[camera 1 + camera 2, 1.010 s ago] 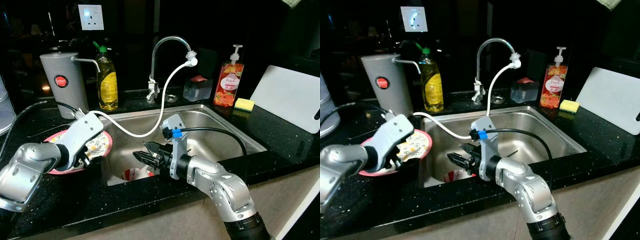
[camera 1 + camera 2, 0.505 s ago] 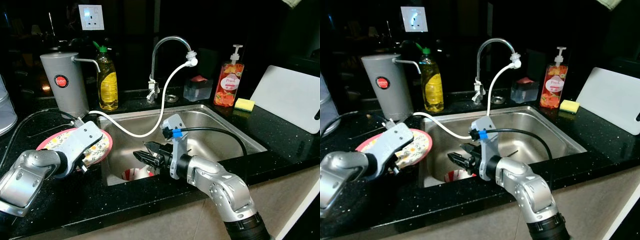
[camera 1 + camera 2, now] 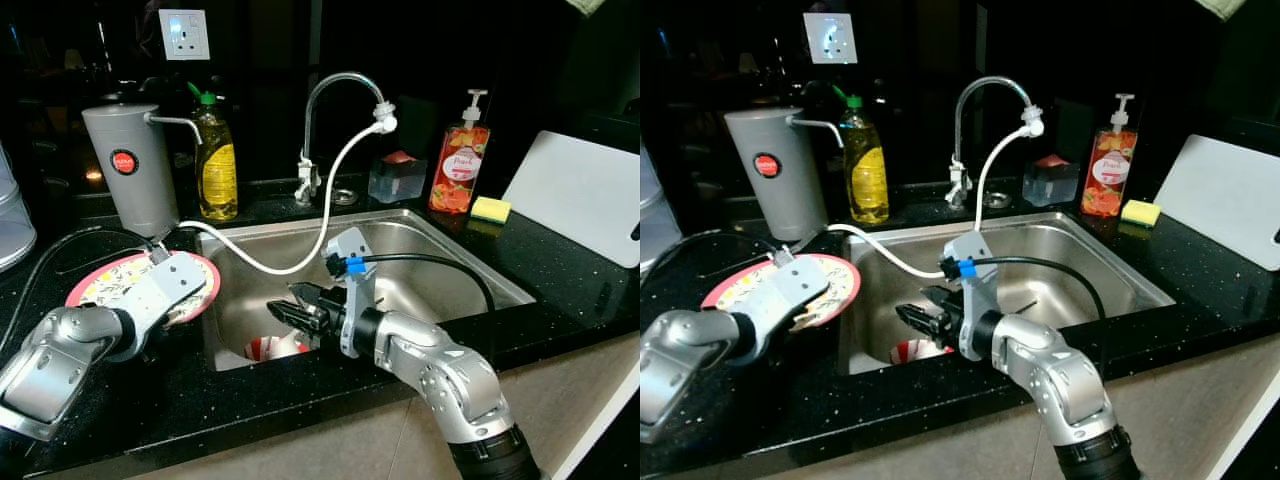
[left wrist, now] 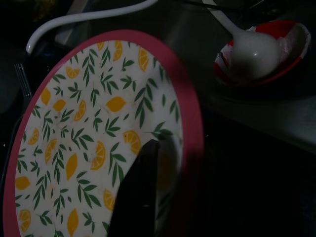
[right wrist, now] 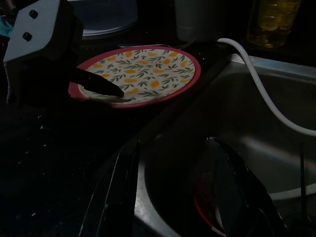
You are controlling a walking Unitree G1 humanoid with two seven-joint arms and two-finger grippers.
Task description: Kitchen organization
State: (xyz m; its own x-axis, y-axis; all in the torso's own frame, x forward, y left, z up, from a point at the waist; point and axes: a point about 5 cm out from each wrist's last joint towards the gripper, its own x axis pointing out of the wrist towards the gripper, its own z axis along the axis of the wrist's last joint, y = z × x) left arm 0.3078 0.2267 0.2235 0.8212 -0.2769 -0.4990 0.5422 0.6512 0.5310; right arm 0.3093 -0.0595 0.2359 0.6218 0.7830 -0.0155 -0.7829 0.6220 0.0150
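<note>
A pink-rimmed plate with a lemon-and-leaf pattern lies nearly flat on the black counter, left of the sink. My left gripper is shut on its near rim, with one black finger lying across the plate's face. My right gripper hangs over the left part of the sink, its two fingers spread open and holding nothing. Below it, on the sink floor, sits a red-and-white bowl with a white spoon in it.
The steel sink has a faucet with a white hose trailing to the left. Behind it stand a grey canister, a yellow soap bottle and an orange pump bottle. A sponge and a white cutting board are at the right.
My left gripper has lowered the plate from a tilt to nearly flat on the counter and drawn back to the left. The right arm has not moved.
</note>
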